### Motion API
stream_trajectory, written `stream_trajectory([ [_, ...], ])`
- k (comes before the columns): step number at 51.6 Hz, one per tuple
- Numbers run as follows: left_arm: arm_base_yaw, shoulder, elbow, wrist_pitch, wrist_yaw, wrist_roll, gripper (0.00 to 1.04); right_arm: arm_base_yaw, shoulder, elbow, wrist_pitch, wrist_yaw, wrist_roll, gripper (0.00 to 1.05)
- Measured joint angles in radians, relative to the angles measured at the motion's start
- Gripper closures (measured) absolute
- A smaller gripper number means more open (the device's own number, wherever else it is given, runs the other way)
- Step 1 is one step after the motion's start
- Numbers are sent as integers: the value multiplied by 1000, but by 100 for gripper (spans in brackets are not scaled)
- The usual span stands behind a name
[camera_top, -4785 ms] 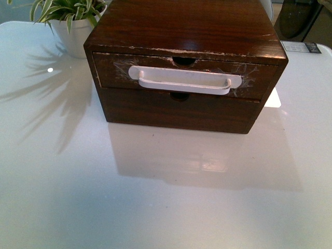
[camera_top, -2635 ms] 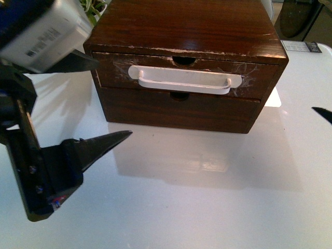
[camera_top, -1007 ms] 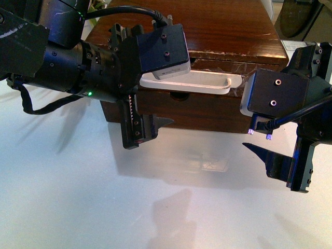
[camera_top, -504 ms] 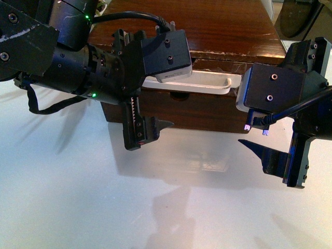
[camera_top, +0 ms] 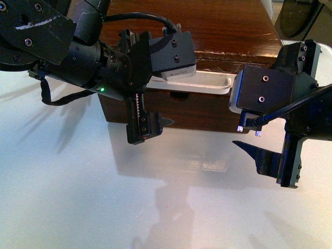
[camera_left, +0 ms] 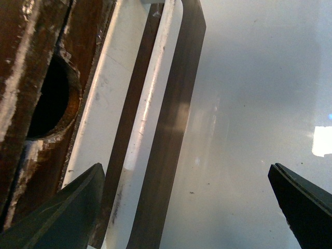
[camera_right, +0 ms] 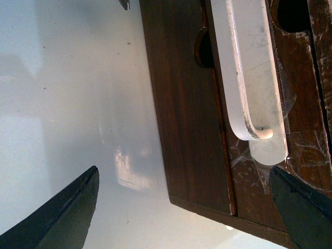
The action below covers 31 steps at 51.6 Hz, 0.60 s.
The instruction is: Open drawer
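Gaping left gripper point(camera_left: 187, 168) and right gripper point(camera_right: 184, 168) face the drawer point(camera_right: 301, 88), whose notch point(camera_left: 49, 104) only wrist views show.

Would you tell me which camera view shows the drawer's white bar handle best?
The right wrist view: the white bar handle lies unobstructed, with one curved end plainly visible. The left wrist view gives only a very close stretch of it; the front view shows part, the rest hidden.
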Motion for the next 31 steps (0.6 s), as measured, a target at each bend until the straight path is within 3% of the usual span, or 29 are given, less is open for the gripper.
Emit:
stream_trajectory([
  [31, 9, 43, 61, -95, -25, 56, 8, 26, 97, 111, -20, 2, 0, 9],
])
